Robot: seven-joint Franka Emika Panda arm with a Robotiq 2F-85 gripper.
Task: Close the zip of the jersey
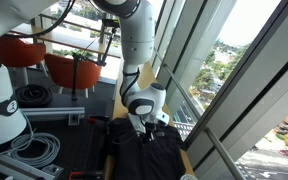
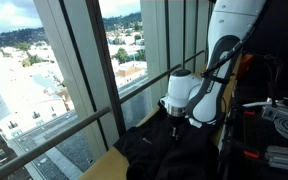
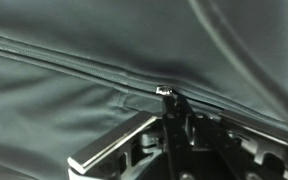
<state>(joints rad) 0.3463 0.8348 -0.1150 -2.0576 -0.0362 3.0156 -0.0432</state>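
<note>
The black jersey (image 1: pixel 144 152) lies rumpled on a wooden table by the window and also shows in an exterior view (image 2: pixel 169 155). In the wrist view the jersey (image 3: pixel 74 95) fills the frame, and the zip (image 3: pixel 74 60) runs as a thin dark line across it. My gripper (image 3: pixel 167 97) is pressed down on the garment with its fingers together on the small shiny zip pull (image 3: pixel 166 91). In both exterior views the gripper (image 1: pixel 145 128) (image 2: pixel 174 125) points straight down onto the jersey.
Large window panes and metal frames (image 2: pixel 79 70) stand close beside the table. Coiled grey cable (image 1: pixel 39 150) lies on the black tabletop near a white robot base (image 1: pixel 2 100). Orange chairs (image 1: pixel 69 70) stand behind. The table edge (image 1: pixel 187 160) is next to the glass.
</note>
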